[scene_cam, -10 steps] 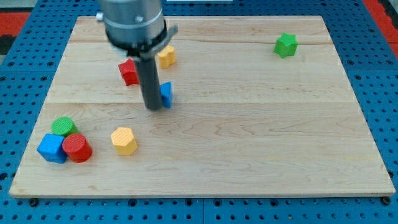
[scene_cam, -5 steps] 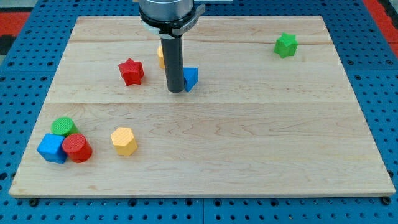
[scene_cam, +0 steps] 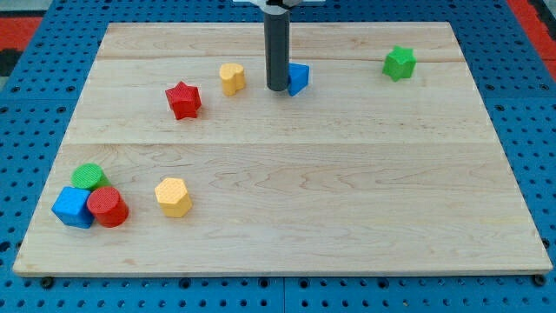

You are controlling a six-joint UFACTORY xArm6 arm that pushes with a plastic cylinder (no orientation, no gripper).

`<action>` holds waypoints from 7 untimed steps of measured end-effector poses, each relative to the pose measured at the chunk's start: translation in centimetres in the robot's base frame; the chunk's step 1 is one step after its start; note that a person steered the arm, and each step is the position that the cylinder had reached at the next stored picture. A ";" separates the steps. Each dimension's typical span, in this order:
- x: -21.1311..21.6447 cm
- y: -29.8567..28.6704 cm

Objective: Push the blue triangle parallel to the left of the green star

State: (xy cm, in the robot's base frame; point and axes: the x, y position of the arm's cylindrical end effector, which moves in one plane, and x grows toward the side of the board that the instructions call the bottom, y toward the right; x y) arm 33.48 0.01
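**Rod tip against the blue triangle, upper middle of the board**

Pale wooden planks make up the board (scene_cam: 347,217), which lies on a blue pegboard table (scene_cam: 539,174). Nearest the view's bottom, in the lower left of the frame, 3 blocks cluster together: a blue cube (scene_cam: 71,207), a red cylinder (scene_cam: 108,207) touching its right side, and a green cylinder (scene_cam: 87,176) just behind both. A yellow hexagonal block (scene_cam: 174,196) sits near them to the view's right, apart from the cluster.

Farther up, a red star block (scene_cam: 183,100) lies left of centre, and a yellow block of rounded shape (scene_cam: 231,78) lies near it, up and to the right.

My tip (scene_cam: 278,89) rests on the board between that yellow block and the blue triangle block (scene_cam: 298,78), touching the triangle's left side; the dark rod rises straight to the view's top edge. No jaws exist on this arm, only the rod.

At the upper right, the green star block (scene_cam: 400,63) stands well apart from the blue triangle, which lies to its left and slightly lower in the frame.
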 end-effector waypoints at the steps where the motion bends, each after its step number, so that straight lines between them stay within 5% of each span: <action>1: 0.4 0.4; 5: -2.8 7.5; 7: -5.3 5.2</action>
State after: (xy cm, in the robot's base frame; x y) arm 28.16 5.26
